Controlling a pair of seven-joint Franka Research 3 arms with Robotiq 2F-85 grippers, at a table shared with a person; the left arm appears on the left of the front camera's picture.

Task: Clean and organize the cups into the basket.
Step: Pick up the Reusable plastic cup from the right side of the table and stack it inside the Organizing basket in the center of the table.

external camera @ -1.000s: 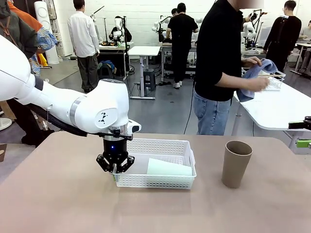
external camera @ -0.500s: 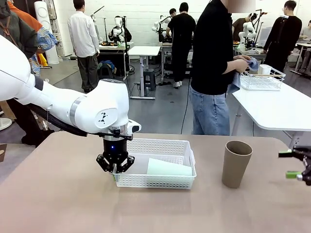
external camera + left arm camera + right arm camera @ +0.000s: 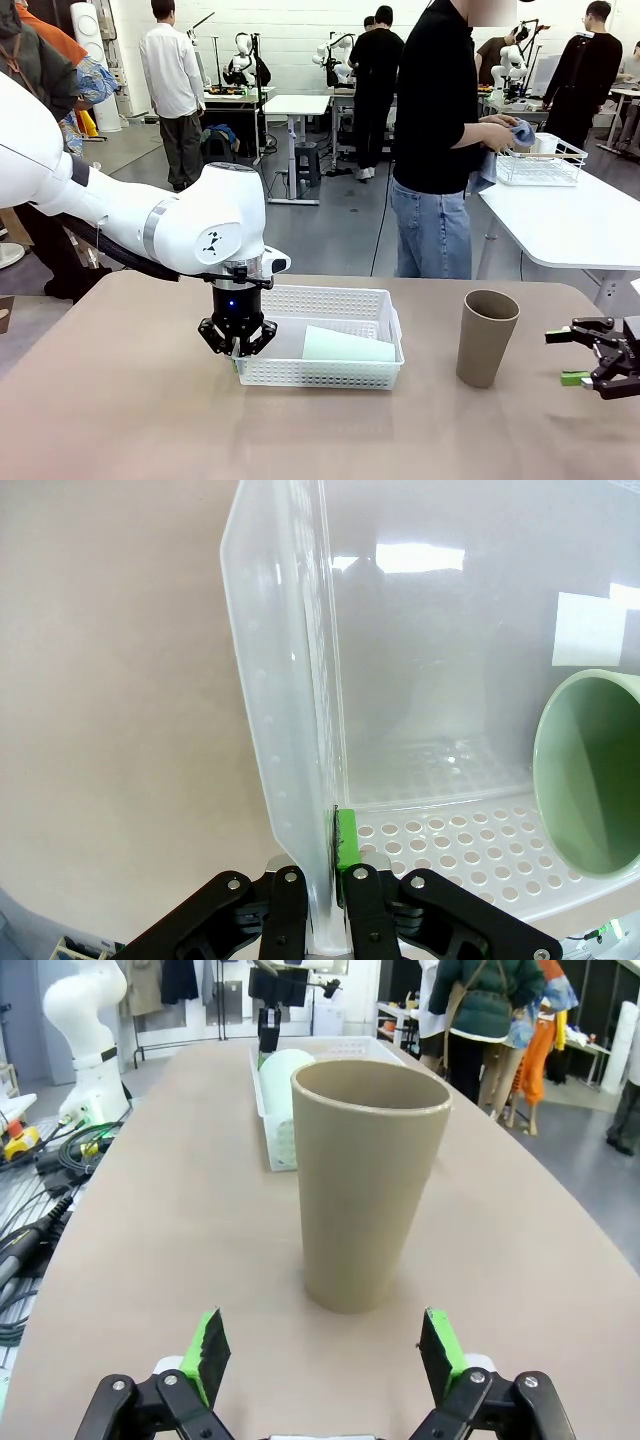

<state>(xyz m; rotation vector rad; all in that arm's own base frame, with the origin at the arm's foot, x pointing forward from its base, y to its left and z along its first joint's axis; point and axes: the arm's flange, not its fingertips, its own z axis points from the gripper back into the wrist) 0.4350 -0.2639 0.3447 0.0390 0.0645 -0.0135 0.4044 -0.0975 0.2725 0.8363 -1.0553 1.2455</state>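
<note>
Your left fingers are pinching an end wall of the basket, with the mint cup lying inside. Your right fingers are gaping open, facing the upright tan cup on the surface. Be centring them at mid-height before squeezing.

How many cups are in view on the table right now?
2. The mint green cup lies on its side in the basket; the tan-brown cup stands upright on the table, to the basket's right. No others seem hidden.
</note>
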